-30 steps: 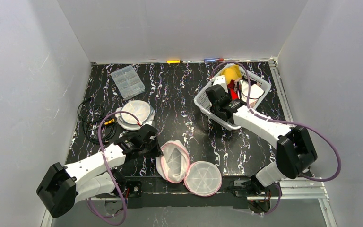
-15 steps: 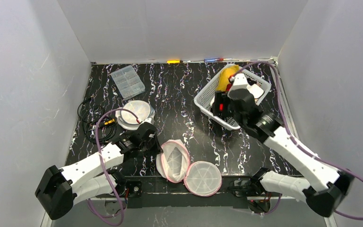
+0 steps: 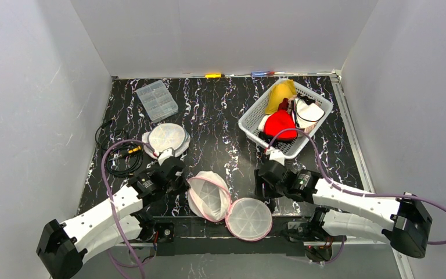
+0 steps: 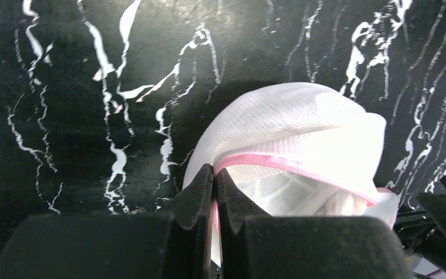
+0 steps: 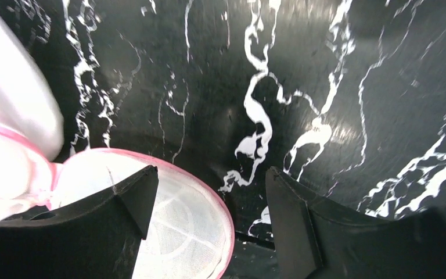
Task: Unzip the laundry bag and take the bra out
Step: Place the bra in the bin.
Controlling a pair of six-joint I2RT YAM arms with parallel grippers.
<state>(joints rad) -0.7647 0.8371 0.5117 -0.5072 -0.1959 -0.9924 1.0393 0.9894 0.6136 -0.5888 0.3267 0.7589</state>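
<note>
The round white mesh laundry bag (image 3: 209,196) with pink zipper trim lies open near the front edge, its flat lid (image 3: 248,218) folded out to the right. My left gripper (image 3: 177,180) is shut on the bag's pink zipper edge (image 4: 279,164); the left wrist view shows its tips (image 4: 215,171) pinched on the trim. A red bra (image 3: 280,123) lies in the white basket (image 3: 251,125). My right gripper (image 3: 264,181) hangs open just right of the bag, low over the table. In the right wrist view its jaws (image 5: 211,174) hold nothing, with the lid (image 5: 180,232) beneath its left finger.
The basket also holds a yellow item (image 3: 283,92) and a white item (image 3: 310,110). A second round mesh bag (image 3: 165,138) lies at the left, with black cables (image 3: 113,151) beside it. A clear compartment box (image 3: 157,99) sits at the back left.
My right arm came away from the basket to the front of the table, and its jaws opened; the red bra stayed in the basket. The left gripper drew the bag slightly left.
</note>
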